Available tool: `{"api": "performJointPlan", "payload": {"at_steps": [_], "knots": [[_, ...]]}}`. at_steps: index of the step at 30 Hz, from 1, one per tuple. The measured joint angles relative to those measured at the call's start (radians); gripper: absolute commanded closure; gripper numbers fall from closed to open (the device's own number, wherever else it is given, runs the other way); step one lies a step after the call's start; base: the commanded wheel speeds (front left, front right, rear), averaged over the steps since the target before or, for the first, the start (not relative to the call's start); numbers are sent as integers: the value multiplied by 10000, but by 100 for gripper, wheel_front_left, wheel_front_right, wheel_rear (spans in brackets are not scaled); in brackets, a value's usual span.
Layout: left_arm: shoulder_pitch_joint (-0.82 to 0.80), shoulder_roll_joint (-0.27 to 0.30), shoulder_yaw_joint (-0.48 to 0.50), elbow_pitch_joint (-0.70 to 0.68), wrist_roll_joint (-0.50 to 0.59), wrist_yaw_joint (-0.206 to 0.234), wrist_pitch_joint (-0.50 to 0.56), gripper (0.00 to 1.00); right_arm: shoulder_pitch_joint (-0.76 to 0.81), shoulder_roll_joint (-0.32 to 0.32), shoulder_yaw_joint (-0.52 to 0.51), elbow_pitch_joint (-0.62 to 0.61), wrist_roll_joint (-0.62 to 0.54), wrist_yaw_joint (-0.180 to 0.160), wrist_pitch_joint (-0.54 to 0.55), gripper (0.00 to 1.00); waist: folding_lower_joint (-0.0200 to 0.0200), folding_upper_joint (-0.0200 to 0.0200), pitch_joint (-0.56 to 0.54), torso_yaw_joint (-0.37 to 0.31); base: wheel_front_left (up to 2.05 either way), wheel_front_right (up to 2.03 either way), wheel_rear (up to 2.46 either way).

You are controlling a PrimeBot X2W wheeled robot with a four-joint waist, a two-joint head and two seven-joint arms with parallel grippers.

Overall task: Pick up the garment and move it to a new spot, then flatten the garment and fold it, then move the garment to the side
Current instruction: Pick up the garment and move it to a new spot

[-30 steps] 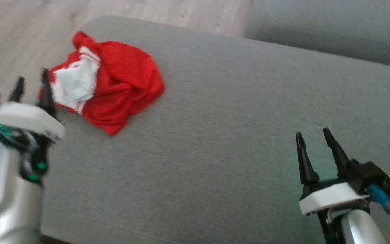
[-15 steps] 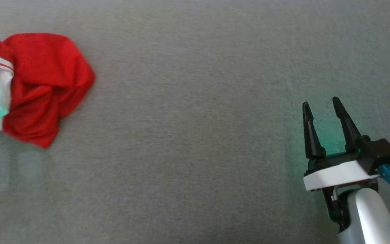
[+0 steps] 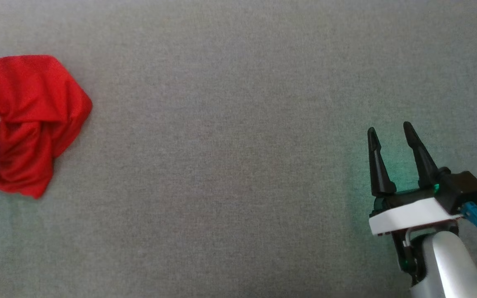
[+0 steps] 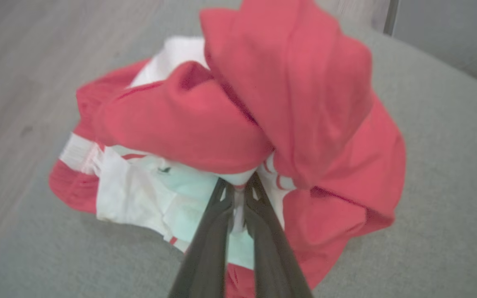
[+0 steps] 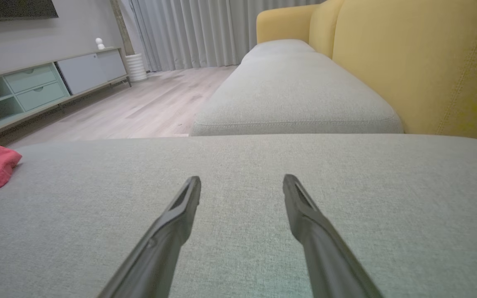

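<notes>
Left hand (image 4: 239,185) now closed on garment (image 4: 296,103), open cushion (image 3: 230,165) stretching right

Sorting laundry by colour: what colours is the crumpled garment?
The garment is red with white striped trim, best seen in the left wrist view.

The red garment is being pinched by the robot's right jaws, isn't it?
No. The left gripper is pinching the red garment, jaws shut on its white part, as the left wrist view shows. The right gripper is open above the grey cushion.
</notes>
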Motion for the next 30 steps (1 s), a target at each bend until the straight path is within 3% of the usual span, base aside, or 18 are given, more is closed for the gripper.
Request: {"api": "performJointPlan", "payload": {"at_steps": [6,12,20,30], "knots": [[-335,155,-10,-757,431,-420,-1574,100,31,0,31,238,192,0,-100,0,-1,0,-755,145,0,0,0],[-2018,54,-602,-1641,767,-1097,-2568,100,342,0,86,541,523,0,-209,0,-2,0,-1690,289,0,0,0],[-3748,-1546,-1561,-2552,188,-2052,-3511,100,634,6,215,708,709,0,-311,0,-2,1,-2598,-83,0,0,0],[-3616,-3333,-3106,-2688,-203,-2491,-4050,100,646,4,86,581,708,0,-257,0,-1,1,-2820,-1240,0,0,0]]}}
